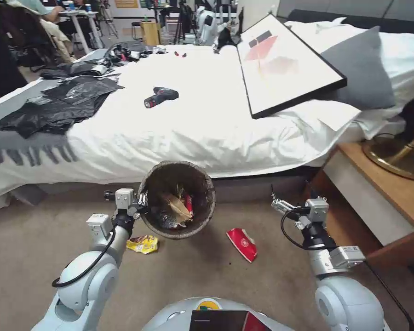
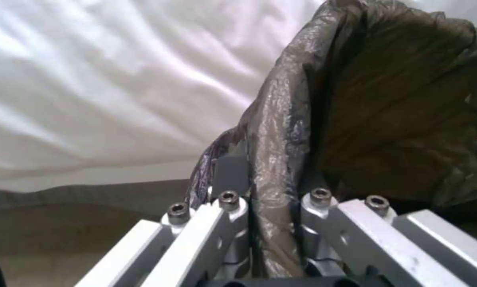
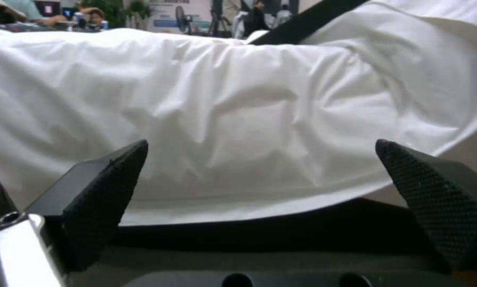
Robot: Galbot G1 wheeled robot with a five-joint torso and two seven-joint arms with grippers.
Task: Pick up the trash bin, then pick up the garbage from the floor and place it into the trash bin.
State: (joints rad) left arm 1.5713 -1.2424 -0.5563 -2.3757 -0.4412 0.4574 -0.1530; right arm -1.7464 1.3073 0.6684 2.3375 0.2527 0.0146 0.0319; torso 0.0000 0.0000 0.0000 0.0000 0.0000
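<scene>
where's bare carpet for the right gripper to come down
Bare carpet lies between the red packet and the right gripper. It is crowded near the trash bin, held by the left gripper, with a yellow wrapper beside it.

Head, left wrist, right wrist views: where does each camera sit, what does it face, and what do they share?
Head view: looks down at the round bag-lined trash bin, tan carpet floor and both arms.
Left wrist view: on the left arm, its left end effector shut on the bin's rim.
Right wrist view: on the right arm, faces the white bed sheet past the open right end effector.
All views share the sheet.
</scene>
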